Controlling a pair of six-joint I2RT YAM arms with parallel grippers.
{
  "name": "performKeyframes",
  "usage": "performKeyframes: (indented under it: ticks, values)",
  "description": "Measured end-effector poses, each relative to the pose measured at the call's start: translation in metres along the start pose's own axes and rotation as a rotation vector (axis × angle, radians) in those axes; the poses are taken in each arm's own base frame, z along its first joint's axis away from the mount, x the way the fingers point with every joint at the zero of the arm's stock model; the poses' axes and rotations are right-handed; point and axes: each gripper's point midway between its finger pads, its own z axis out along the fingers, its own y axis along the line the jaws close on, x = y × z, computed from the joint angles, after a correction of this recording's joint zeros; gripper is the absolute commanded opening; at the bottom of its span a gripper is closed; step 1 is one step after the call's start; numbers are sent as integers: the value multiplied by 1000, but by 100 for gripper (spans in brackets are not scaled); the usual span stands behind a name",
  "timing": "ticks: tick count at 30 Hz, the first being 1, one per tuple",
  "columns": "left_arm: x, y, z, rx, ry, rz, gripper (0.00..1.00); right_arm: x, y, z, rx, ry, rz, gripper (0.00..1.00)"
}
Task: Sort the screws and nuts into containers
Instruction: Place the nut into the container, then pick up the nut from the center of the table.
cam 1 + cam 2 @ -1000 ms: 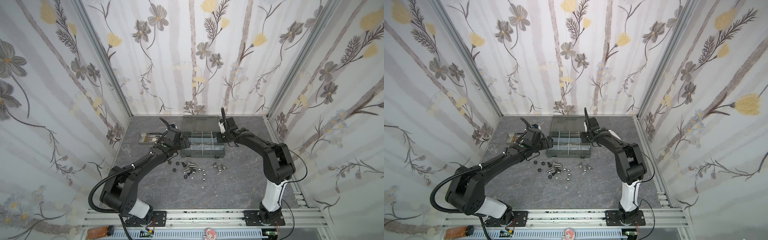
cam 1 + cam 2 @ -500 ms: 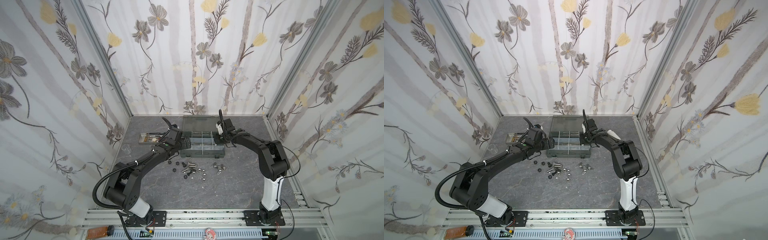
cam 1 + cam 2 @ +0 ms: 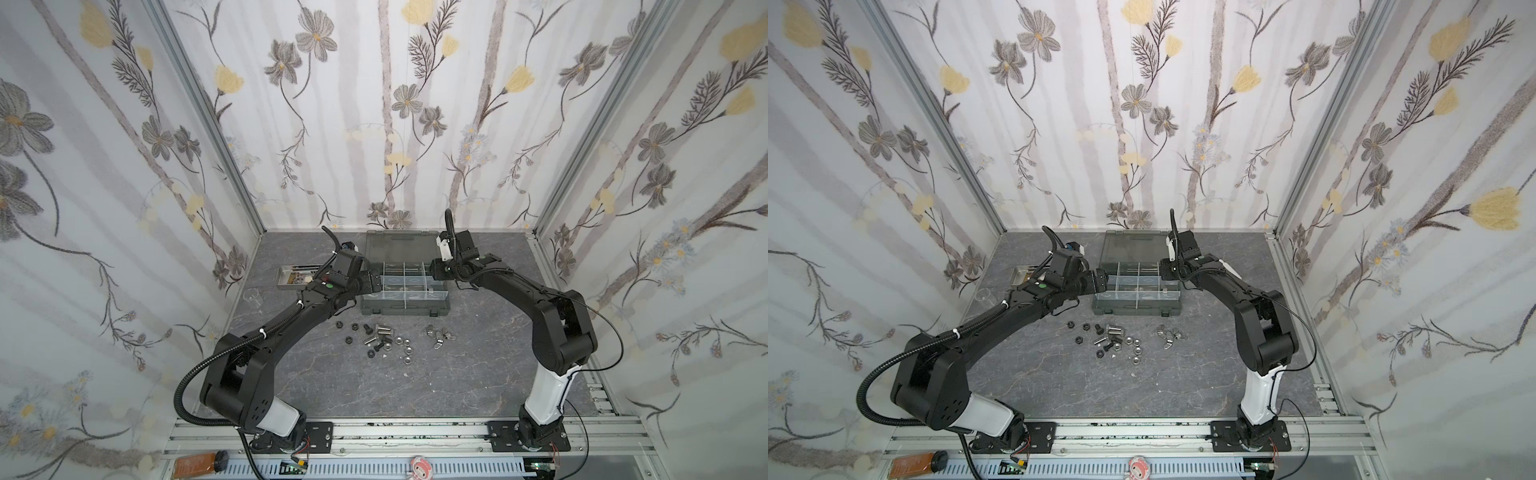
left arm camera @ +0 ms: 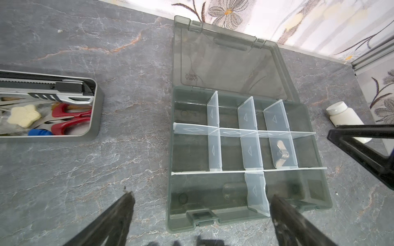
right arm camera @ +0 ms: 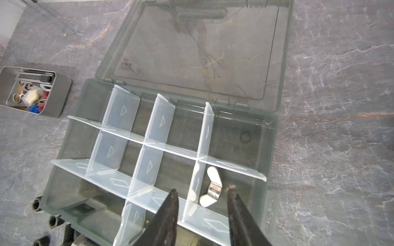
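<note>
Flanking box (image 4: pixel 189 155): steel tray (image 4: pixel 98 110), bottle (image 4: pixel 343 117)

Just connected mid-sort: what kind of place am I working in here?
Probably a robot test booth, not a real workshop: floral-papered panels in metal framing box in a stone-patterned tabletop, and the left arm and right arm are bolted to an aluminium rail at its front edge.

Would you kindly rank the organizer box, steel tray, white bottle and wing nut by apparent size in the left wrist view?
1. organizer box, by far the largest.
2. steel tray, though the picture edge cuts it off.
3. white bottle, partly hidden.
4. wing nut, smallest.
</note>
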Motion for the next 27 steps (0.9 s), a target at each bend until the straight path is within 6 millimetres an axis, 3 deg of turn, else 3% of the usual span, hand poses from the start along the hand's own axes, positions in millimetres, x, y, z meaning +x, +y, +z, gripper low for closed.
performKeyframes:
  ticks: [6, 15, 21, 27]
  values:
    - [1, 1, -20, 3, -1, 11, 100, 7, 5, -39, 11, -25, -22, 37]
    - [13, 1, -43, 25, 3, 29, 100, 32, 14, -91, 2, -51, -58, 33]
    - [33, -5, -52, 42, 25, 56, 100, 58, 21, -109, -17, -39, -82, 32]
    - [64, -26, -54, 78, 88, 115, 99, 95, 9, -116, -1, -6, -68, 31]
